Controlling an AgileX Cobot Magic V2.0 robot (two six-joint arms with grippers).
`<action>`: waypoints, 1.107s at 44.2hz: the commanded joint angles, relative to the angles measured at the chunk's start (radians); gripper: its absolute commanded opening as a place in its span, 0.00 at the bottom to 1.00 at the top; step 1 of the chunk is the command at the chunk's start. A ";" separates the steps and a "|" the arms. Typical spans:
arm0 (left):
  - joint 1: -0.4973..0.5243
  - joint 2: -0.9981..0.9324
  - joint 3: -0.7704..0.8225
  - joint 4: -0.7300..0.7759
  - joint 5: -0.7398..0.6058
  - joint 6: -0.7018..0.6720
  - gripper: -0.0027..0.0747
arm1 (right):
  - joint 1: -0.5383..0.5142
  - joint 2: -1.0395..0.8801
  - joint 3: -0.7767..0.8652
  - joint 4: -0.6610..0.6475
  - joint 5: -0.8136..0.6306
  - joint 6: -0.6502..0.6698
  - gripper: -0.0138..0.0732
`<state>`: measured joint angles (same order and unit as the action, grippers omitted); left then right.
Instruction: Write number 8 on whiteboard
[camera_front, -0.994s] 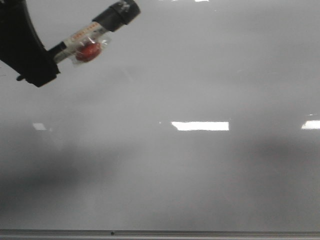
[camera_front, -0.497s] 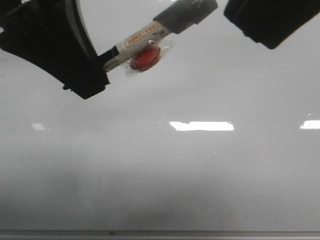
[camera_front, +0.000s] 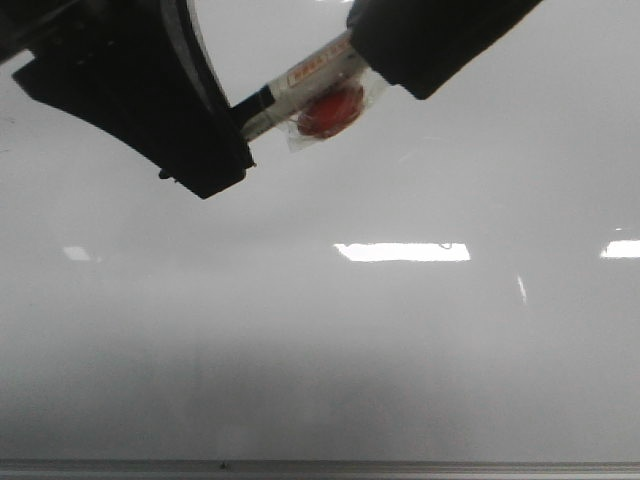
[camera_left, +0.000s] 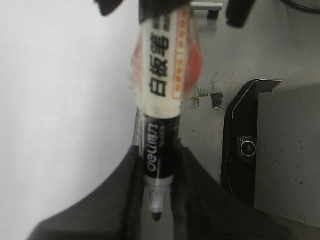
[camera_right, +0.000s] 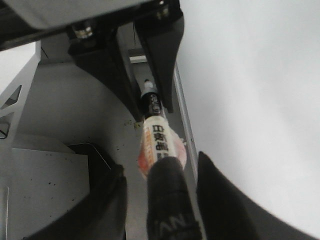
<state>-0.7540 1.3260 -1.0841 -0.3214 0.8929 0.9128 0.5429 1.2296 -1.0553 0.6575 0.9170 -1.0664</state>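
Observation:
The whiteboard (camera_front: 400, 350) fills the front view, glossy pale grey; no number 8 shows on it. My left gripper (camera_front: 235, 140) is at the upper left, shut on a whiteboard marker (camera_front: 310, 75) that has a red lump taped to its white label. In the left wrist view the fingers (camera_left: 127, 190) clamp the marker's black part (camera_left: 160, 150), its nib pointing back between them. My right gripper (camera_front: 400, 50) comes in from the upper right. In the right wrist view it (camera_right: 165, 190) is open and straddles the marker's wide black end (camera_right: 167, 200), with gaps on both sides.
The board's thin grey metal edge (camera_front: 320, 466) runs along the bottom. Bright rectangular reflections (camera_front: 402, 252) lie on the board. The wrist views show a grey surface beside the board with a black device (camera_left: 247, 150) and a grey box (camera_left: 287, 150).
My left gripper has moved right with the marker. My right gripper has come in from the upper right and now surrounds the marker's black end.

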 joint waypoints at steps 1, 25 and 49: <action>-0.008 -0.027 -0.034 -0.032 -0.043 -0.003 0.01 | 0.001 -0.020 -0.034 0.052 -0.022 -0.012 0.39; -0.005 -0.103 -0.041 0.044 -0.043 -0.077 0.60 | -0.002 -0.062 -0.084 -0.117 0.064 0.147 0.02; 0.259 -0.278 0.002 0.041 -0.096 -0.319 0.60 | -0.248 -0.224 0.185 -0.369 -0.411 0.759 0.02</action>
<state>-0.4995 1.0632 -1.0570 -0.2493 0.8728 0.6082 0.2997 1.0129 -0.8672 0.2596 0.6412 -0.2980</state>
